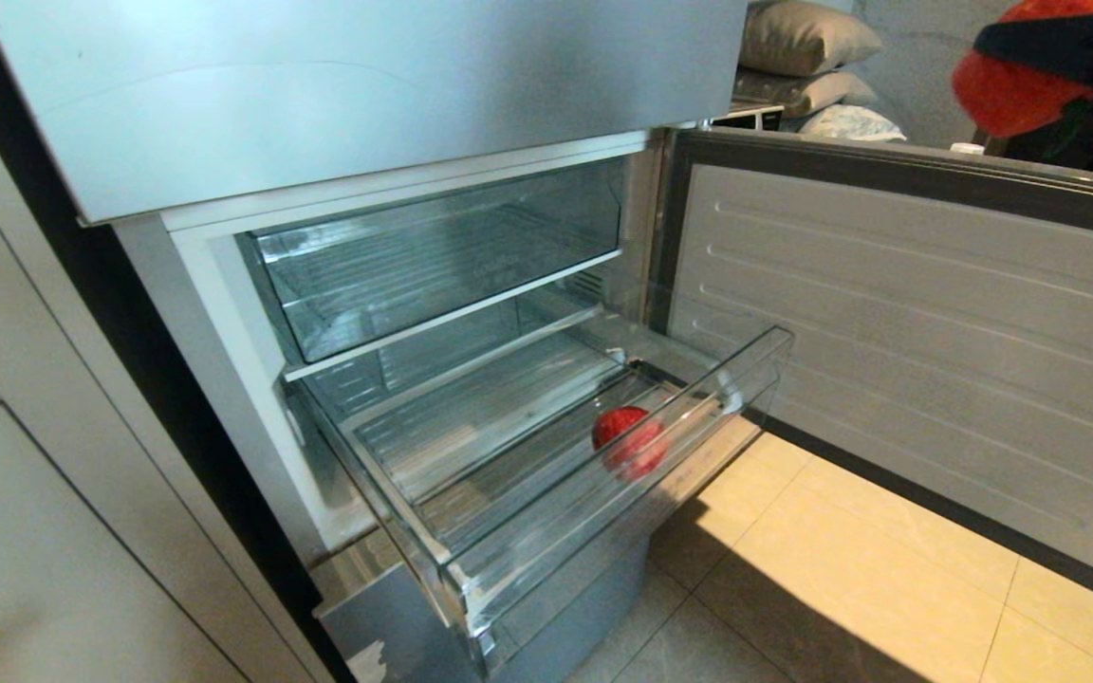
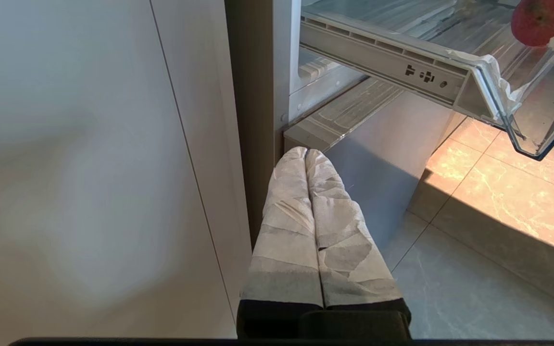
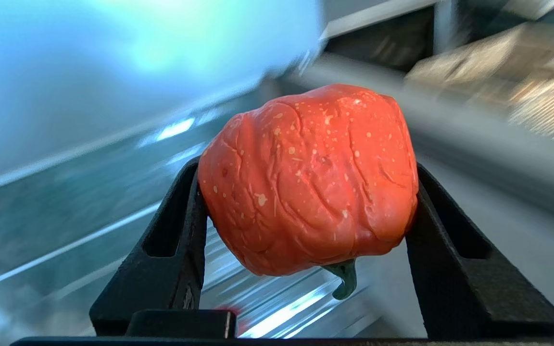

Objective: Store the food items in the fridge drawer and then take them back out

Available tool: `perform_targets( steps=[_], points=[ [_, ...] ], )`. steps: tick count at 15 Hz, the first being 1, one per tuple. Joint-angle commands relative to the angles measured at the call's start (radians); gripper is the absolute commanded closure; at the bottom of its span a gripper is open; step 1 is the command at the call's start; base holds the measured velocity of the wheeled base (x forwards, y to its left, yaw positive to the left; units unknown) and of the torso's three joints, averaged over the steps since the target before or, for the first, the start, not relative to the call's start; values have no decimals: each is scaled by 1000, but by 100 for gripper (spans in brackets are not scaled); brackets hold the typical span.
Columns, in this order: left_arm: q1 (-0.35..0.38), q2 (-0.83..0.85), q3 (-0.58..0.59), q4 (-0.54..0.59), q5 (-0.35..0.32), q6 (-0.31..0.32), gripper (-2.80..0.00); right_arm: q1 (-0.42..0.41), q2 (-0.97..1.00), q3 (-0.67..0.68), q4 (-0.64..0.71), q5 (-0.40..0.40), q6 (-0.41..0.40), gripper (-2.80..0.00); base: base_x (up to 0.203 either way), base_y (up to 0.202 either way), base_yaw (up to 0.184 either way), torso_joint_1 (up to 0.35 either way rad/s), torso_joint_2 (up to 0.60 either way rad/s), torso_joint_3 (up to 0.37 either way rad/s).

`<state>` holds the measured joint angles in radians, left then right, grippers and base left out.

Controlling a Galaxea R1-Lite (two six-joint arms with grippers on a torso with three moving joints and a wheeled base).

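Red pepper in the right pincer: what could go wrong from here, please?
1. The right pincer grips the red pepper only by its wrinkled sides, so it might slip out.
2. The fridge drawer has a tall clear front wall, which the pepper may strike on the way in.
3. A red fruit lies close behind that wall, so the pepper could land on it and roll.

The left pincer is parked low by the fridge base.

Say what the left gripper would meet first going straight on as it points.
Probably the top edge of the silver-blue lower fridge panel, close ahead of the left gripper; the pulled-out fridge drawer lies off that line. Depth is uncertain.
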<state>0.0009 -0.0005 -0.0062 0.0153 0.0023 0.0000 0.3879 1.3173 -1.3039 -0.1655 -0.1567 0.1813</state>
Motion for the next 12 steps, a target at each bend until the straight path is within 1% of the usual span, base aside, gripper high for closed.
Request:
perform_targets(
  steps=[1, 3, 5, 7, 9, 12],
  points=[
    [1, 0, 0, 0, 1, 0, 0, 17, 114, 14, -4, 38, 61, 0, 0, 0, 0, 0, 0, 0],
    [1, 0, 0, 0, 1, 0, 0, 31, 158, 15, -5, 110, 120, 0, 0, 0, 0, 0, 0, 0],
    [1, 0, 0, 0, 1, 0, 0, 65, 208, 11, -7, 140, 154, 0, 0, 0, 0, 0, 0, 0],
    [1, -1, 0, 0, 1, 0, 0, 102, 272, 9, -35, 142, 155, 0, 0, 0, 0, 0, 0, 0],
    [1, 0, 0, 0, 1, 0, 0, 127, 365, 5, -106, 141, 149, 0, 0, 0, 0, 0, 0, 0],
    [1, 0, 0, 0, 1, 0, 0, 149, 498, -13, -180, 142, 143, 0, 0, 0, 0, 0, 0, 0]
  ],
)
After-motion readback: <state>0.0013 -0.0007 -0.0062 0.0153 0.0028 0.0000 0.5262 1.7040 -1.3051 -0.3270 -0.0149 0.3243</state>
